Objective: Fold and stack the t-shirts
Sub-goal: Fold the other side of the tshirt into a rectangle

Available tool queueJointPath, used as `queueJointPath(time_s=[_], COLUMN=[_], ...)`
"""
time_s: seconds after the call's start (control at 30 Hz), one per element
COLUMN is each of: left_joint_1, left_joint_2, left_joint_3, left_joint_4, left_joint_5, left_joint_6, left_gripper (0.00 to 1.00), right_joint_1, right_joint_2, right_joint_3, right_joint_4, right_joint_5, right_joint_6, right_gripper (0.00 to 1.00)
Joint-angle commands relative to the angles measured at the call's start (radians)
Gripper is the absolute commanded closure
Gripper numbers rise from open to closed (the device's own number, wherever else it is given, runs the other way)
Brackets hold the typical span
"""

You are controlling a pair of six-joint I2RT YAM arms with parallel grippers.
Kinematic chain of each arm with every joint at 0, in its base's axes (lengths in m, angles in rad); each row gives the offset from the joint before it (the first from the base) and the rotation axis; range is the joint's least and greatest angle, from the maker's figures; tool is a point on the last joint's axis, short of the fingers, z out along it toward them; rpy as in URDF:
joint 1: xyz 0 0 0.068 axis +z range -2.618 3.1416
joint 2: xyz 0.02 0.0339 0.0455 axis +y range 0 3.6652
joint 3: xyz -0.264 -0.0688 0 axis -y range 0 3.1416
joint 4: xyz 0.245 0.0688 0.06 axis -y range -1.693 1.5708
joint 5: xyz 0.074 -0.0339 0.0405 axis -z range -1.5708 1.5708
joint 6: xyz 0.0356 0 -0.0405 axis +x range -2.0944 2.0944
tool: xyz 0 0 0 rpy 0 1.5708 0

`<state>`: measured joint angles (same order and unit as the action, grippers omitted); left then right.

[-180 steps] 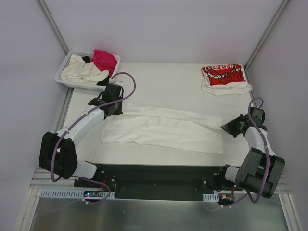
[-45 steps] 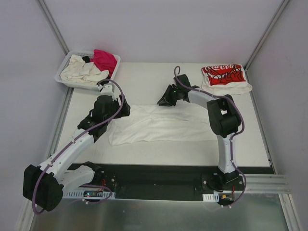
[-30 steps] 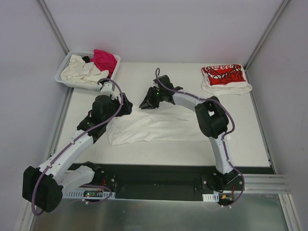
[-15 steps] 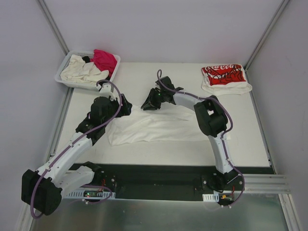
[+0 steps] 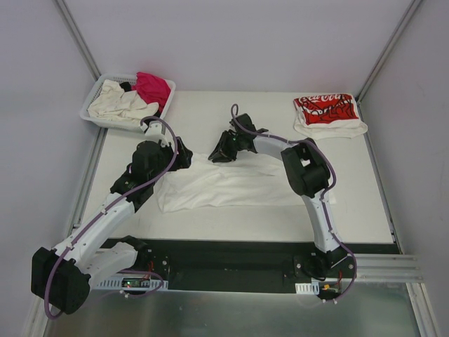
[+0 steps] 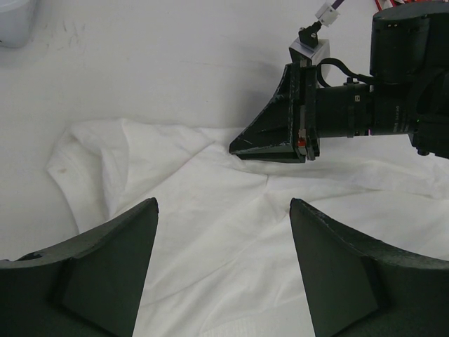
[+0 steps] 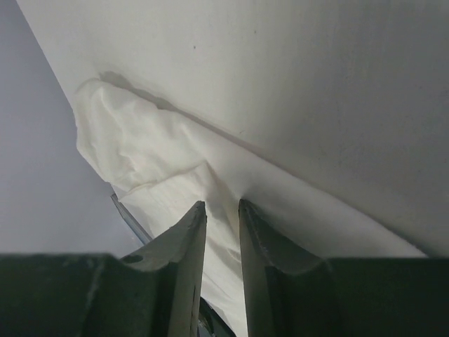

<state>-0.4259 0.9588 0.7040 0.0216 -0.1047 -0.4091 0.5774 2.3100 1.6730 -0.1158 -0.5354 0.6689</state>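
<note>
Crosswise, white t-shirt lying flat, long axis left to right

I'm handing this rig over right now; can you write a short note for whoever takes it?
Left pincer: open above the left end of the white shirt, holding nothing.
Right pincer: jaws nearly together at that shirt's far edge; grip unclear.
Done: printed shirt lies folded at the far right.
Left: the white shirt, a long band mid-table, needs finishing and stacking; cream shirt and magenta shirt wait in the basket.
</note>
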Motion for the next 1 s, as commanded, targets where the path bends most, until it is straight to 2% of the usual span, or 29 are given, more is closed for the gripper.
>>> queueJointPath(time_s=[0.0, 0.97], left_joint_1=[-0.004, 0.006], left_joint_2=[-0.020, 0.000], left_joint_3=[-0.009, -0.024], left_joint_4=[0.032, 0.038], left_joint_5=[0.013, 0.016], left_joint_6=[0.010, 0.001], left_gripper=[0.25, 0.26], right_joint_1=[-0.002, 0.045], right_joint_2=[0.014, 0.058], right_joint_3=[0.028, 0.091], right_joint_4=[0.016, 0.038], right_joint_5=[-0.009, -0.032], right_joint_6=[0.008, 0.052], right_gripper=[0.72, 0.71])
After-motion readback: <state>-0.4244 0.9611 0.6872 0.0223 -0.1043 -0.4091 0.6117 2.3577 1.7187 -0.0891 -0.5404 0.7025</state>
